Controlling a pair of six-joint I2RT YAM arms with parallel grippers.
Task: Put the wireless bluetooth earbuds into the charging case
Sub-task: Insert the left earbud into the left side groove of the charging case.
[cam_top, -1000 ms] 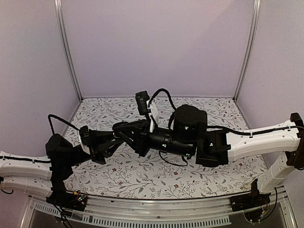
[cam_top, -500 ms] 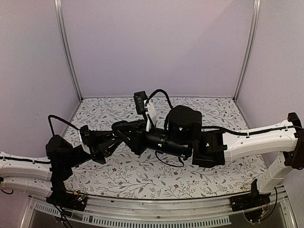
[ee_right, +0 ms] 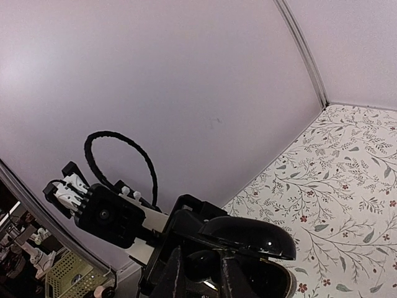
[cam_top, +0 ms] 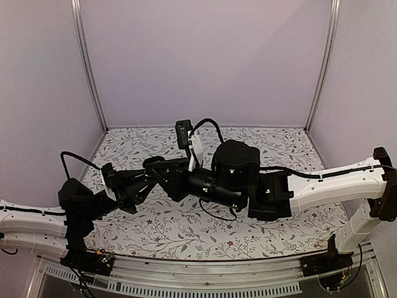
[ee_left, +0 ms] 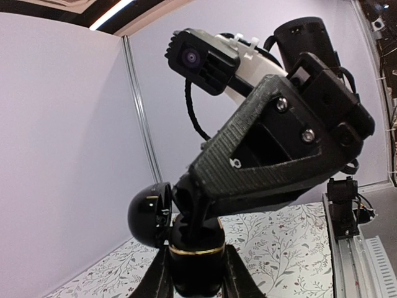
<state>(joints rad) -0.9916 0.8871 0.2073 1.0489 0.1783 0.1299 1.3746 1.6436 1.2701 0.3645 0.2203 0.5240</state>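
Note:
My left gripper (ee_left: 197, 276) is shut on the black charging case (ee_left: 196, 264), which has a gold band and stands upright. Its lid (ee_left: 147, 214) is swung open to the left. From the right, my right gripper (ee_left: 193, 214) reaches about level into the open case. In the right wrist view, my right gripper (ee_right: 201, 273) is shut on a small glossy dark earbud (ee_right: 202, 264), just beside the case lid (ee_right: 248, 239). In the top view both grippers meet above the left middle of the table, left gripper (cam_top: 156, 172) against right gripper (cam_top: 173, 180). The case is hidden there but for its dark lid.
The flower-patterned table (cam_top: 186, 226) lies below both arms. Pale walls and metal posts (cam_top: 87, 68) enclose it at the back and sides. The right arm's cable (cam_top: 208, 124) loops above the wrists. A rail (ee_left: 353, 242) runs along the near edge.
The right arm has shifted left, bringing its gripper closer onto the case held by the left gripper. The left arm has moved only slightly.

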